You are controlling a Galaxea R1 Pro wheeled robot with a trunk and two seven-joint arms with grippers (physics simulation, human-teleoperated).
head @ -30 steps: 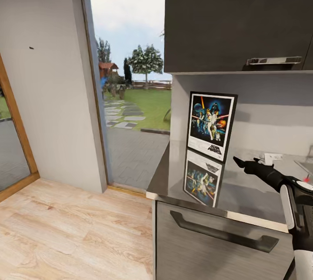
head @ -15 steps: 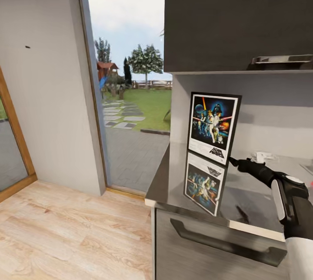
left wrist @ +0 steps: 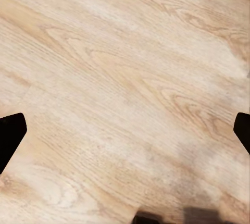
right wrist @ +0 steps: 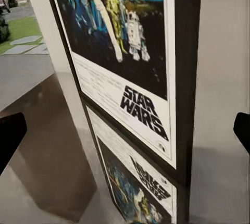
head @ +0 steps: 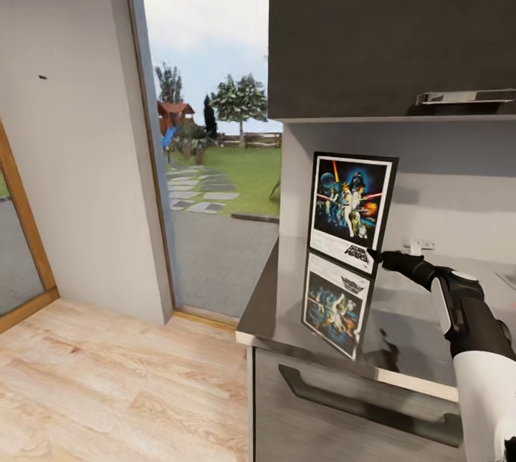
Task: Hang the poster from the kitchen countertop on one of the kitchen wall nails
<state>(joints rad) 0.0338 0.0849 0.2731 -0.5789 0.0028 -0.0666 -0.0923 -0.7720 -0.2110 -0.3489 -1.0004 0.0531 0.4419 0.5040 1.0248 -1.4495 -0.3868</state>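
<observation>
The poster (head: 352, 211) stands upright on the kitchen countertop (head: 401, 333), the glossy dark surface beside the open doorway, leaning back toward the grey wall under the dark upper cabinet (head: 390, 29), with its dimmer upside-down mirror image (head: 335, 303) showing in the slab just below it. The right gripper (head: 374, 256) reaches in from the right side of the head view and its dark fingertips are now at the poster's lower right corner, touching or very nearly touching the frame edge; a second ago it hung just a little to the right of the poster, and half a second ago it was just beside that corner, so the arm has kept closing leftward. The head view has also shifted a little (the nail and the cabinet handle sit at slightly different spots), which is the camera and not the things. In the right wrist view the poster (right wrist: 130, 73) is very close, and both finger tips show far apart at the picture's two sides, so this gripper is spread wide and holds nothing. The left gripper (left wrist: 125, 130) likewise has its tips wide apart, over the pale wood floor (left wrist: 125, 67). One wall nail (head: 42, 77) shows as a dark dot on the off-white wall left of the doorway, well apart from the poster
</observation>
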